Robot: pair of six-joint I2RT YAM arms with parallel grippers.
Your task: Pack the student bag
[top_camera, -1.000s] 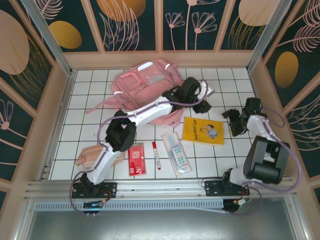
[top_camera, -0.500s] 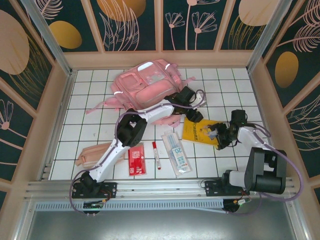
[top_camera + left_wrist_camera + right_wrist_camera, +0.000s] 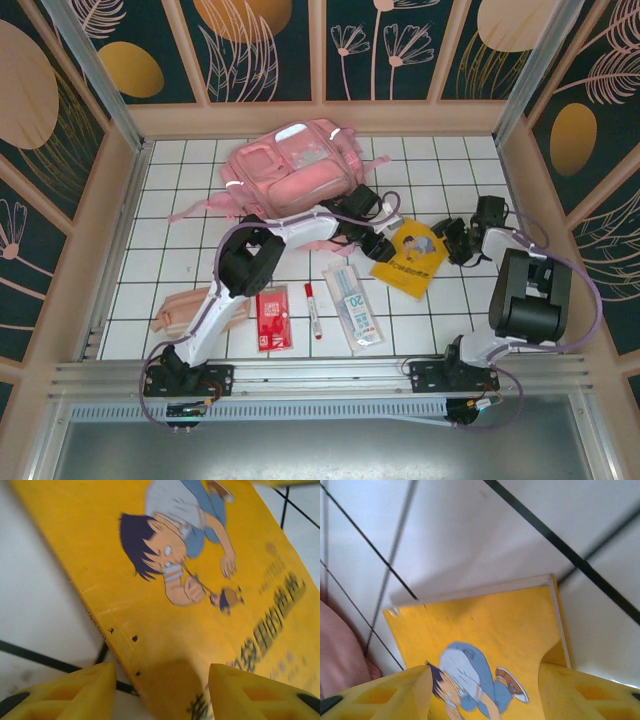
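Along the near edge of the white tiled surface (image 3: pixel 470 160) lie four small things. A peach pouch (image 3: pixel 180 310) sits toward the near left corner, partly under the left arm. To its right is a red packet (image 3: pixel 272 318) with white print too small to read. Next comes a red marker (image 3: pixel 312 308), then a clear pack (image 3: pixel 355 305) whose label reads "20".

Further in, right of centre, a yellow book (image 3: pixel 412 258) lies turned at an angle. Its cover shows a cartoon boy with dark hair and a blue and white outfit. Dark characters run beside him, too blurred to read.

The left claw (image 3: pixel 378 243) is at the book's left corner. In the left wrist view the left claw (image 3: pixel 162 690) is released, its yellow fingers (image 3: pixel 65 690) part open with the book's (image 3: pixel 200 605) edge between them.

The right claw (image 3: pixel 450 240) is at the book's right corner. In the right wrist view it (image 3: pixel 482 695) is also released, its fingers (image 3: pixel 590 690) set apart either side of a corner of the book (image 3: pixel 485 625).

The bag (image 3: pixel 290 165) lies at the middle of the far edge. It is light pink fabric with front pockets, a pale translucent panel on top and small grey reflective strips. Its straps trail out toward the left edge. The left arm crosses its near side.
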